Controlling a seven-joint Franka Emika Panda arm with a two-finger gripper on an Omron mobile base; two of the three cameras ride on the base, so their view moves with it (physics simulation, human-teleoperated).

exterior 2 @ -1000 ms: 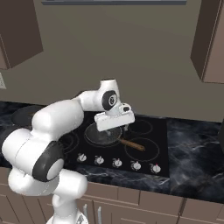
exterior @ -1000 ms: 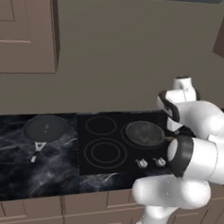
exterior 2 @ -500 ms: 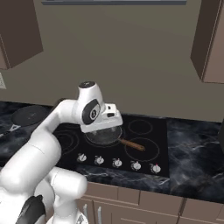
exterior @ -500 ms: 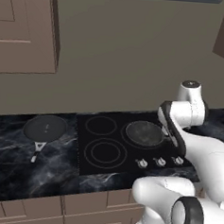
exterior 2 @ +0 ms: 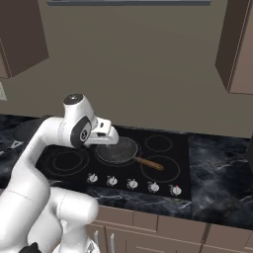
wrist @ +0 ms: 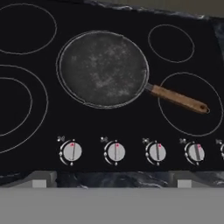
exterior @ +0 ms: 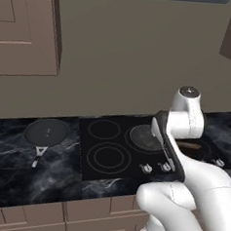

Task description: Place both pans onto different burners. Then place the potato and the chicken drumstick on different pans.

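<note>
Wooden-handled pan [wrist: 103, 69] centred on cooktop [wrist: 26, 131] burner, ready for food; gripper [exterior 2: 105, 134] above, fingers apart, empty.

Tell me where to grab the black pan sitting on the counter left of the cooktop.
Take the black pan by its short handle, coming from above. The handle sticks out toward the counter's front edge, clear of the cooktop, while the round body is too wide.

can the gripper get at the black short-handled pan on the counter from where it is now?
Probably yes. The black short-handled pan lies alone on the dark marble counter, left of the black glass cooktop, nothing on or beside it. The open gripper hangs above the wooden-handled grey pan, so it means a long swing left.
</note>
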